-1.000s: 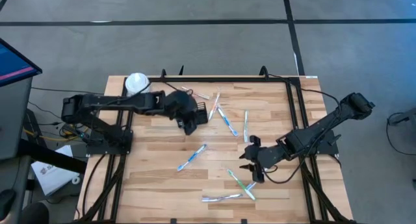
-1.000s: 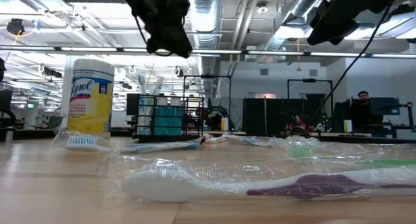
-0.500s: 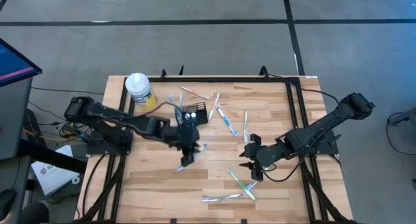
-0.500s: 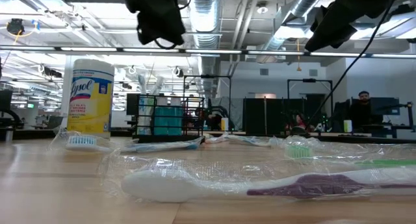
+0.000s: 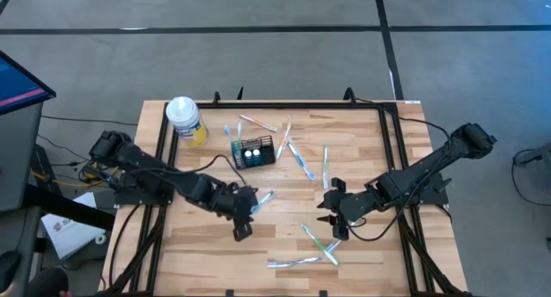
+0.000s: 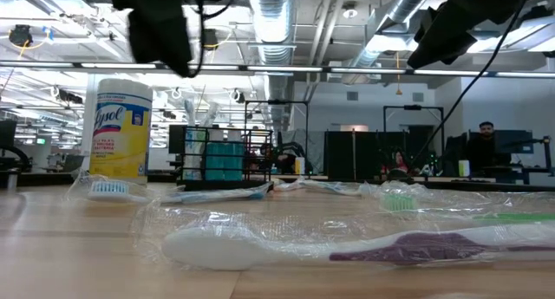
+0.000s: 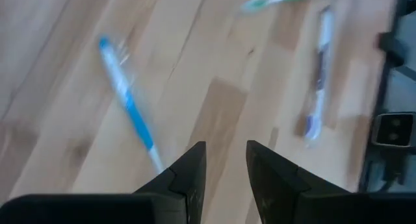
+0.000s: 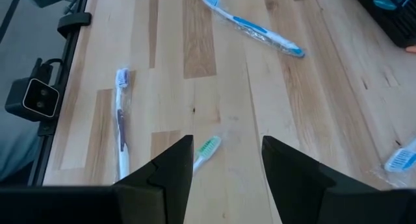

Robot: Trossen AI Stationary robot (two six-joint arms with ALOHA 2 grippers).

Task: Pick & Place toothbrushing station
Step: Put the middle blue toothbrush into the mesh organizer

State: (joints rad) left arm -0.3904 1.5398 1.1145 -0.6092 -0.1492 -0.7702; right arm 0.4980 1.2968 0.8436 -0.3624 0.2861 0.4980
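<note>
Two empty grippers: near the front, the right gripper point(image 5: 331, 221) waits, jaws part open. The left gripper point(image 5: 242, 225), jaws narrowly parted, has swung from the wire-mesh caddy point(image 5: 253, 151) to a blue toothbrush point(image 7: 127, 100), probably to start loading. The high view shows the caddy, at the back.

The table point(image 5: 362, 142) is pale wood planks with visible grain and a smooth, slightly satin finish. The caddy point(image 5: 253, 151) is black wire mesh, matt metal, and the toothbrushes point(image 6: 347, 243) are smooth plastic inside glossy, crinkled clear wrap. The canister point(image 6: 120, 130) has a shiny yellow printed label.
</note>
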